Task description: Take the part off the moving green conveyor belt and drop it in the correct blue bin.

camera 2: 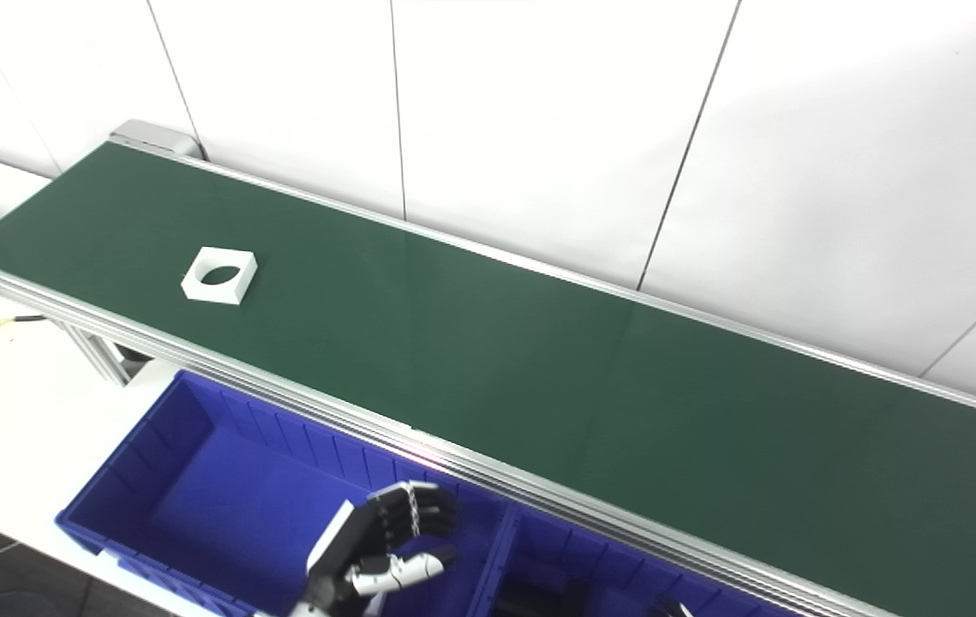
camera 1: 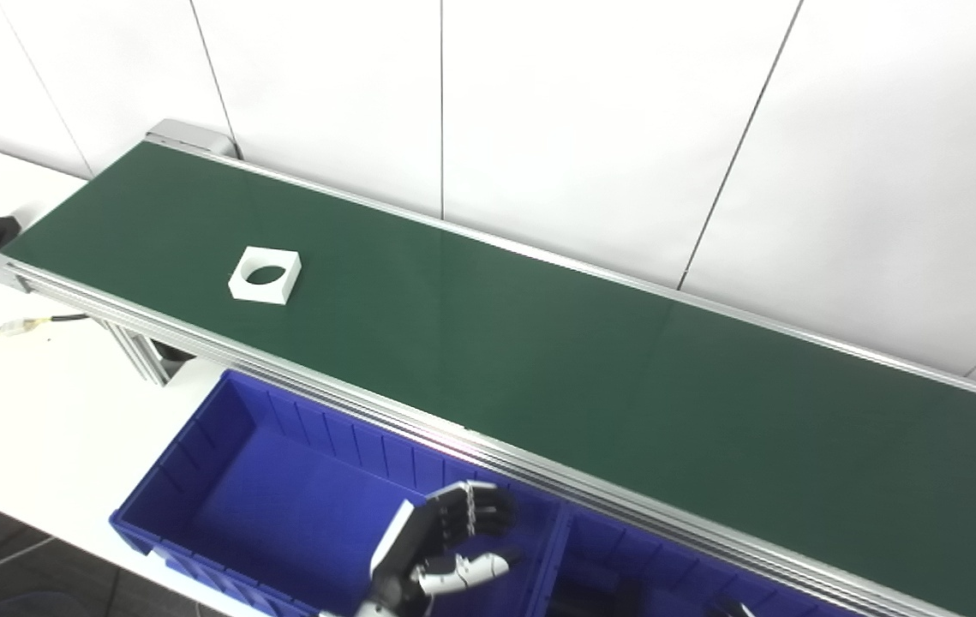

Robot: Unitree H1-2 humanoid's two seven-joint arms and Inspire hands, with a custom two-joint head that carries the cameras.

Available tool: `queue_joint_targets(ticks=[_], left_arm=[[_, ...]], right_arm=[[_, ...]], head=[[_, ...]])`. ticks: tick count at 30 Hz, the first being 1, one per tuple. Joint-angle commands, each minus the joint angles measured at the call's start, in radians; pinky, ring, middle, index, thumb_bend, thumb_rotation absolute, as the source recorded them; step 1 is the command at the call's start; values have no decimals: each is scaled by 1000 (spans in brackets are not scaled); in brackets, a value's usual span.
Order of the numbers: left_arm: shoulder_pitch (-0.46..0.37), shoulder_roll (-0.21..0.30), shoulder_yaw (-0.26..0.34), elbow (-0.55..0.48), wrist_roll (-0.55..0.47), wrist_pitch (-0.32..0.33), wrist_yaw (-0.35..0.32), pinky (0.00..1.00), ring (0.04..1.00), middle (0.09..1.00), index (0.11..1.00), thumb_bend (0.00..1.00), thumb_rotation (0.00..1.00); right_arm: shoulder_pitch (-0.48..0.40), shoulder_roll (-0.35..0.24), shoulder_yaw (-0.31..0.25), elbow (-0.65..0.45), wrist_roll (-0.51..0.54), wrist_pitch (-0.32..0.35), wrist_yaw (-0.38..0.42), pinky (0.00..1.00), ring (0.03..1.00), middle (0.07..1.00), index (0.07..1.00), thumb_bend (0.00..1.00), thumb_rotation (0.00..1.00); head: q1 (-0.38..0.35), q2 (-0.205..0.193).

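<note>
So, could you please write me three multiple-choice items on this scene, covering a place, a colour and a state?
1. Where is the white part?
A. on the conveyor belt
B. in a bin
C. in a hand

2. What colour is the bin under the left hand?
A. red
B. blue
C. grey

3. What is the left hand doing?
A. holding the part
B. pressing on the belt
C. holding nothing

Answers: 1 A, the part lies on the belt's left stretch. 2 B, its walls are blue. 3 C, it hangs empty over the bin.
</note>
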Motion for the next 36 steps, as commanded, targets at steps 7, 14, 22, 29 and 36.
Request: queue_joint_targets(ticks=[7,14,22,29,36], left_arm=[[-20,-18,43,-78,-128,-44,-152,609,585,590,591,661,0],[-64,99,5,-174,-119,-40,-255,599,588,596,608,650,23],[-139,176,-1,-326,-288,55,-275,540,554,599,619,683,79],[-248,228,68,-395,-315,116,-232,556,563,608,630,643,65],[-345,279,156,-268,-211,47,-179,571,605,652,674,651,112]], right_arm=[[-18,7,-15,-4,29,-57,2,610,716,797,829,581,0],[-22,10,-30,9,49,-57,17,602,711,796,830,584,0],[-33,12,-45,20,62,-57,38,595,706,787,822,581,27],[-46,18,-43,32,43,-57,39,588,699,787,827,576,15],[-55,24,-39,34,30,-57,26,589,697,784,827,576,0]], head=[[2,-6],[9,-20],[10,-13],[2,-15],[-17,-6]])
